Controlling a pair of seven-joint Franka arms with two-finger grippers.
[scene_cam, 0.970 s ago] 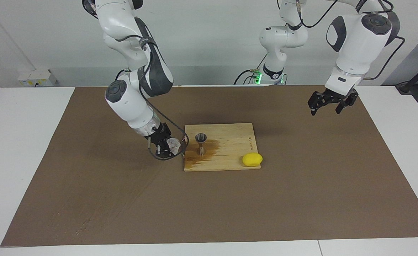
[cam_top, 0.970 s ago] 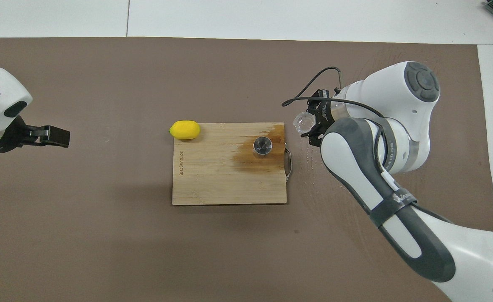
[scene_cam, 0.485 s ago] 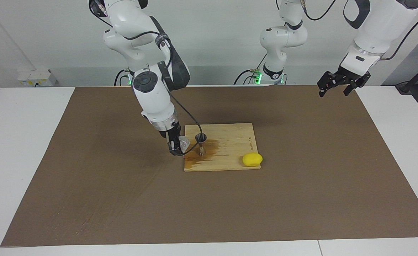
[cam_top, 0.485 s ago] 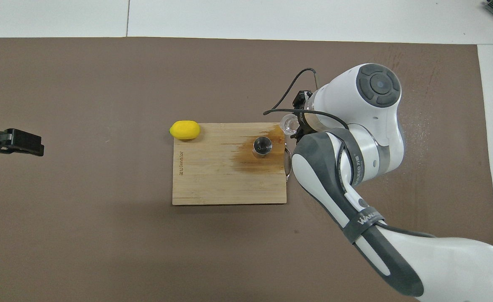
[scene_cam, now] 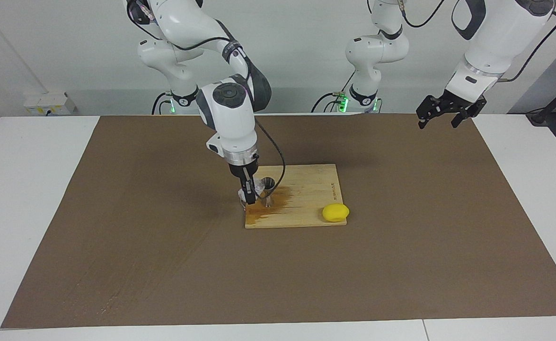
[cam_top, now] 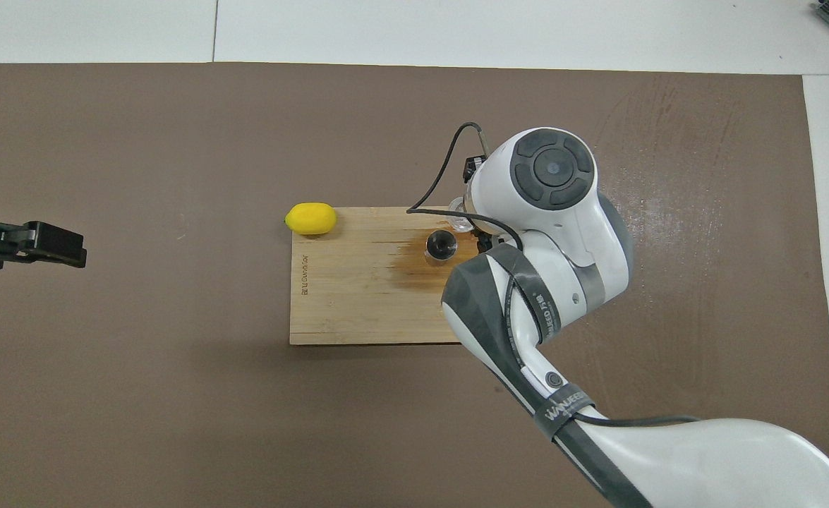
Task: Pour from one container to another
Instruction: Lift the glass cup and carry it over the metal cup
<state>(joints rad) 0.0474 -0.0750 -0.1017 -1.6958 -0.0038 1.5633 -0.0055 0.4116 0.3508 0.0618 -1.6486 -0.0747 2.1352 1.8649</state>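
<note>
Facing view first: a big brown mat (scene_cam: pixel 278 265) covers the white desk (scene_cam: pixel 22 199). A wooden cutting board (scene_cam: pixel 306 208) lies in the middle of the mat, with a dark wet stain at its right-arm end. The right arm reaches down over that end of the board. Its right gripper (scene_cam: pixel 248 192) is clamped on the small clear plastic cup (scene_cam: pixel 258 189) — the cup is tipped, right beside the rim of the steel jigger (scene_cam: pixel 268 190). The jigger stands upright on the stain. A yellow lemon (scene_cam: pixel 335 212) sits on the board's corner farthest from the robots, at the left-arm end. The left gripper (scene_cam: pixel 443 115) waits high over the mat's left-arm edge, jaws apart.
</note>
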